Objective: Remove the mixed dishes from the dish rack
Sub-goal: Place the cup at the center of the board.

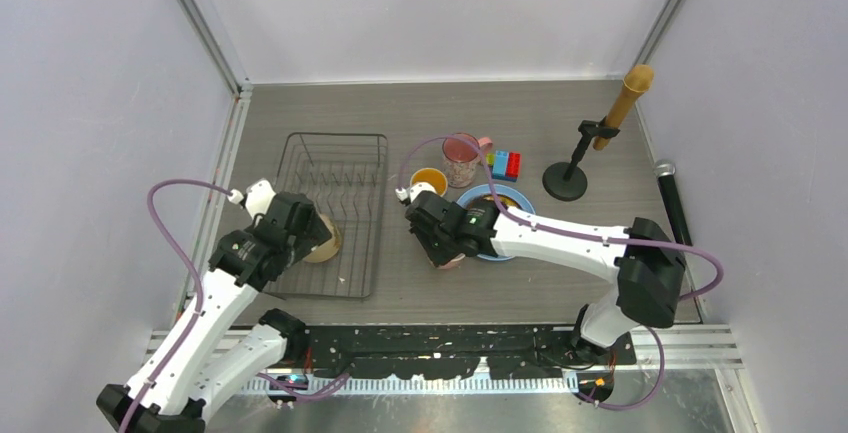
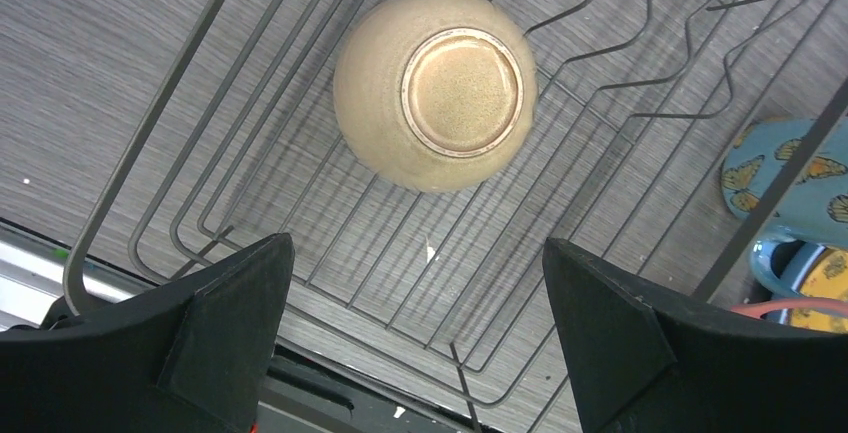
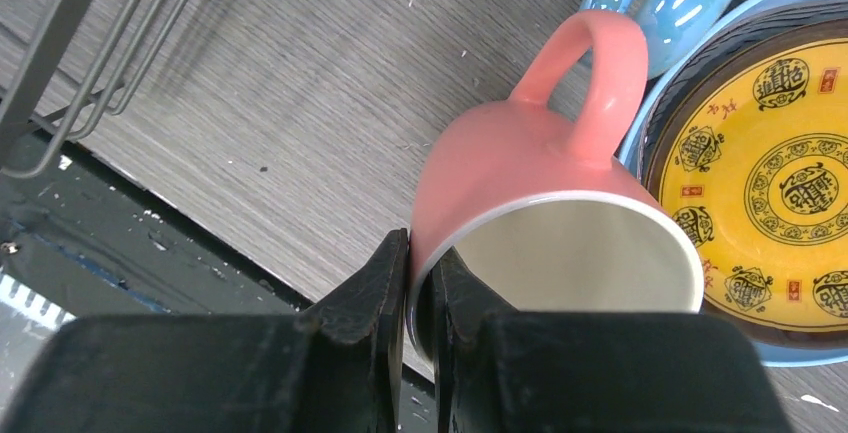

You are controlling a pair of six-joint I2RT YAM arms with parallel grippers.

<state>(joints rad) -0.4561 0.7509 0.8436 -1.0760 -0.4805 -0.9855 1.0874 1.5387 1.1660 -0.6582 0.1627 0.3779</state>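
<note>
Your left end effector hung wide open over the dish rack, with the upside-down beige bowl in it at 12 o'clock, so left was the closer arm. Your right end effector was pinching the pink cup by its rim.

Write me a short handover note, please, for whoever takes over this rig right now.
Left gripper: open, hovering above the beige bowl, not touching it.
Right gripper: shut on the rim of the pink cup, held tilted beside the light blue plate.
Out of the dish rack, on the table: light blue plate with the yellow patterned plate on it, pink patterned mug, blue mug.
In the rack: only the beige bowl, upside down.
Left to do: set the cup down, lift the bowl out.
</note>
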